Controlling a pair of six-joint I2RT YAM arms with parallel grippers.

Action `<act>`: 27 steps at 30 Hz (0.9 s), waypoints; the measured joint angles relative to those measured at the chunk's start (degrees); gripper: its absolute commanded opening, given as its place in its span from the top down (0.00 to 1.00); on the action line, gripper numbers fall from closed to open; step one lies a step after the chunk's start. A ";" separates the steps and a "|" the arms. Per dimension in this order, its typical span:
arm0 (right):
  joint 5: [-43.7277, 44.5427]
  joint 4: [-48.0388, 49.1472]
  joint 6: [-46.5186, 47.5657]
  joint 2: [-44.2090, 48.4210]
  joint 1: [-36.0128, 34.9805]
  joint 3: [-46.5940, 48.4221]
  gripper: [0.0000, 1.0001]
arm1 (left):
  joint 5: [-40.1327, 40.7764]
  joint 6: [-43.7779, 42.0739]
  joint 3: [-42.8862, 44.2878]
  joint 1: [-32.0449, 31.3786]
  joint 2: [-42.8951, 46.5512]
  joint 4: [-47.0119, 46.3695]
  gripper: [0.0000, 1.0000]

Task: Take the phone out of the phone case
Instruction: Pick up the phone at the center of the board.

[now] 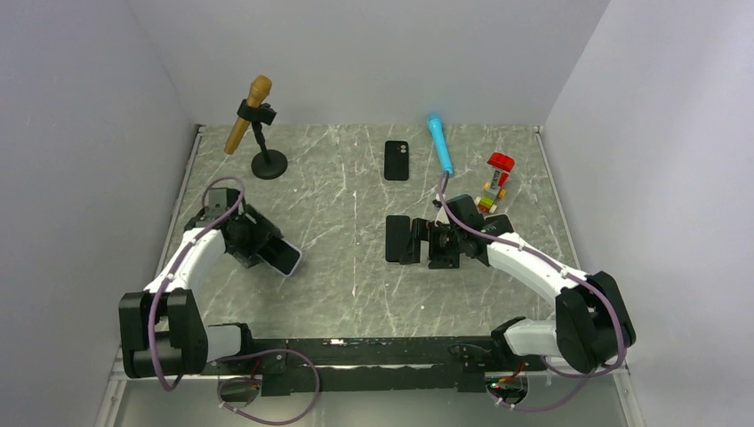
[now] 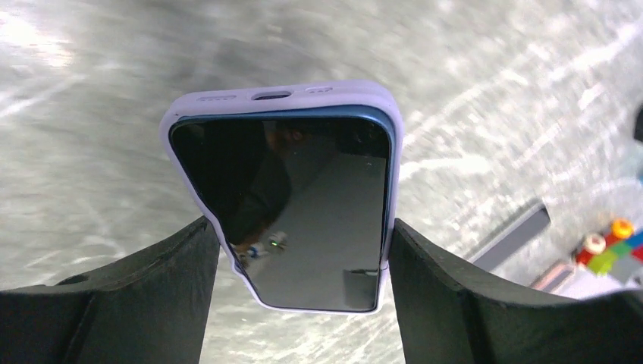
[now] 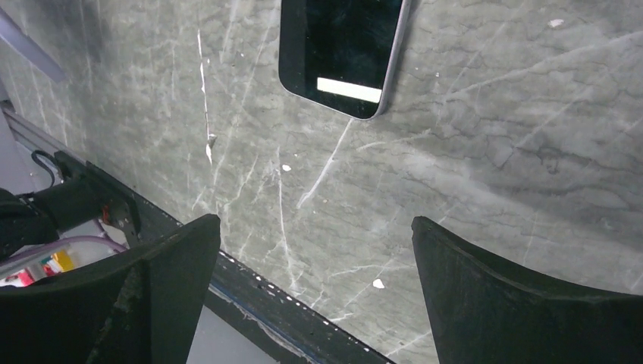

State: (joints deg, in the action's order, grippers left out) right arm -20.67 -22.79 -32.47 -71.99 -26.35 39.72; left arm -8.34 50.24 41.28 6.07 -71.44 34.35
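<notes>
A phone with a dark screen sits in a lavender case. A blue phone edge shows just inside the case's top rim. My left gripper is shut on the cased phone's long sides and holds it above the table, at the left in the top view. My right gripper is open and empty, low over the table. A second dark phone lies flat just beyond its fingertips, also seen in the top view.
A black phone or case lies at the back centre. A blue microphone and a toy of coloured bricks lie at the back right. A wooden microphone on a black stand is at the back left.
</notes>
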 measured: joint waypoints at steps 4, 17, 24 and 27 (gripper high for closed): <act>-1.42 -0.04 1.01 -1.88 0.00 1.86 0.00 | -1.84 0.07 3.43 -6.95 -0.07 -0.37 1.00; -4.17 4.07 2.43 2.97 -8.90 5.16 0.01 | -20.85 22.01 4.39 -21.05 0.74 -5.81 1.00; -3.28 7.80 2.29 3.19 -13.14 11.56 0.07 | -20.74 30.60 11.06 -25.38 1.55 -3.91 1.00; -2.71 9.60 1.11 2.56 -13.88 13.29 0.12 | -20.72 32.20 11.69 -27.08 1.49 -4.63 1.00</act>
State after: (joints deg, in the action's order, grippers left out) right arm -23.38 -13.19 -31.35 -69.43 -40.23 53.01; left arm -29.06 82.43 52.97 -21.02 -69.95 29.71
